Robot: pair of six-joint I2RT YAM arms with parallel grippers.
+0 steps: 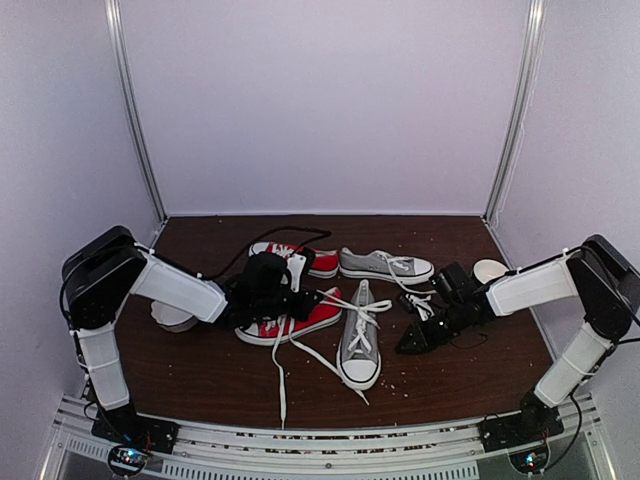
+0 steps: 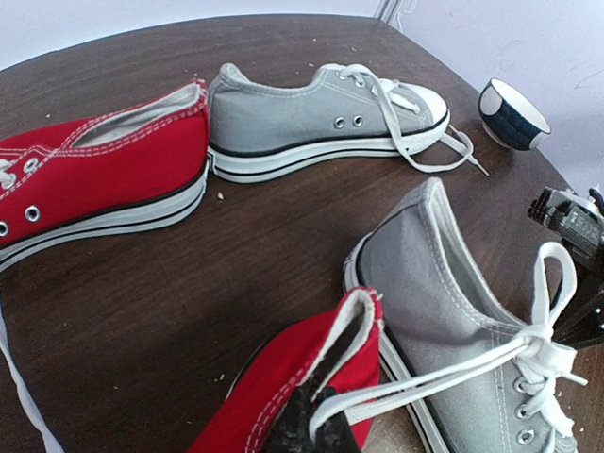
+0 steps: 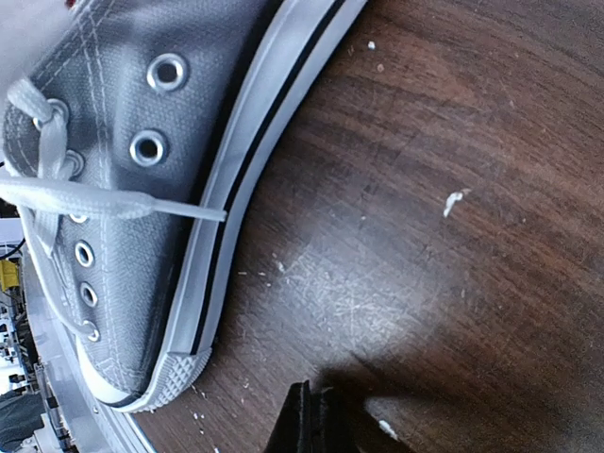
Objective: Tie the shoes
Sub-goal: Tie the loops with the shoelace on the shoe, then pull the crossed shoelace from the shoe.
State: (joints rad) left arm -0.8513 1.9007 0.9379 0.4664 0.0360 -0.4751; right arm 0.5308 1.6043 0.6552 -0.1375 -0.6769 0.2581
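Two grey sneakers with white laces lie on the brown table. The near one point(image 1: 360, 345) points its toe at the front edge; the far one point(image 1: 385, 265) lies sideways at the back. My left gripper point(image 1: 322, 298) is shut on a white lace loop point(image 2: 444, 373) that runs taut to the knot of the near grey sneaker point(image 2: 453, 302). It hovers over a red sneaker's heel point(image 2: 311, 368). My right gripper point(image 1: 407, 346) is shut and empty, low over the table right of the near grey sneaker point(image 3: 132, 189), fingertips point(image 3: 304, 420) together. The far grey sneaker point(image 2: 311, 113) has loose laces.
Two red sneakers lie left of the grey pair, one at the back point(image 1: 295, 258) and one under my left gripper point(image 1: 290, 322). A long loose lace point(image 1: 283, 370) trails toward the front edge. A small bowl point(image 1: 490, 270) stands at the right, behind my right arm.
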